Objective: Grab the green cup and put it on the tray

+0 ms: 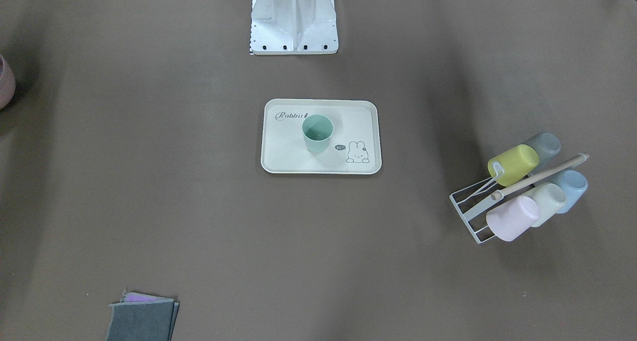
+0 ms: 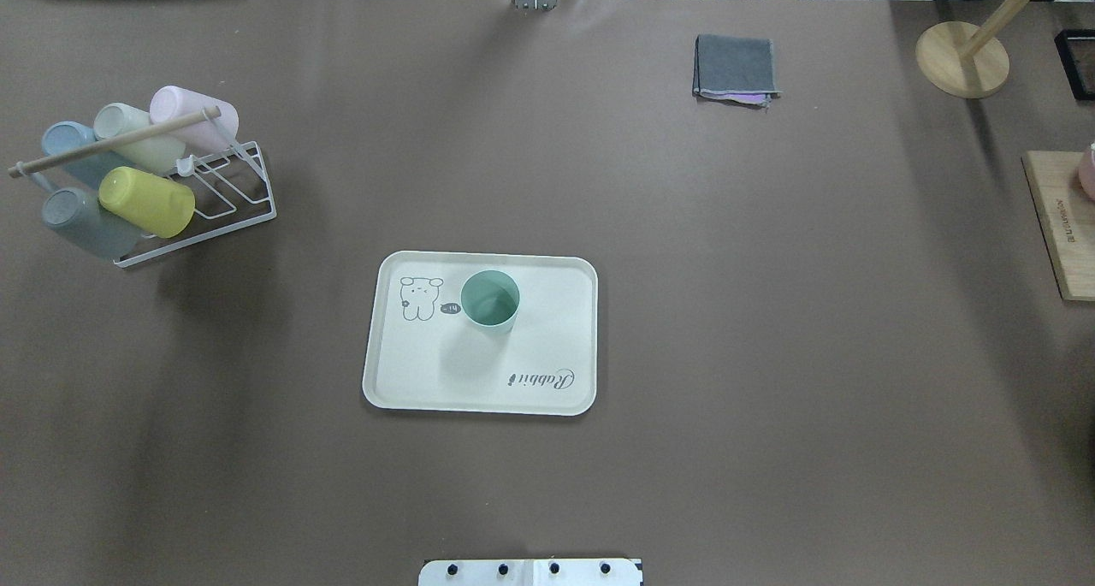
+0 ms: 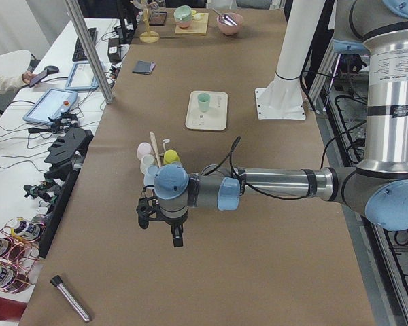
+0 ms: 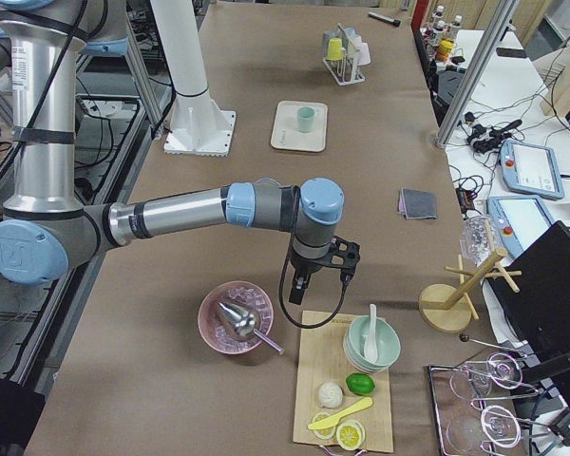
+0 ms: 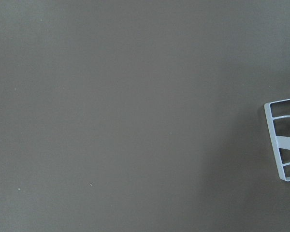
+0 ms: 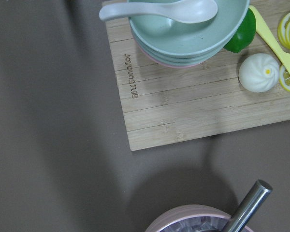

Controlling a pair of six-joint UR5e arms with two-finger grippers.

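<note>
The green cup (image 1: 317, 132) stands upright on the tray (image 1: 298, 158), near the middle, between the "Rabbit" script and the bunny drawing. Both also show in the overhead view, cup (image 2: 490, 300) and tray (image 2: 411, 372). No gripper is near them. My left gripper (image 3: 160, 228) hangs over bare table at the left end, past the cup rack, and it is open. My right gripper (image 4: 323, 271) hangs at the right end, above the edge of a wooden board, and it is open too.
A white wire rack (image 2: 231, 197) with several pastel cups lies at the table's left. A folded grey cloth (image 2: 736, 68) lies at the far right. A wooden board (image 6: 193, 106) with stacked bowls and a pink bowl (image 4: 236, 318) are at the right end.
</note>
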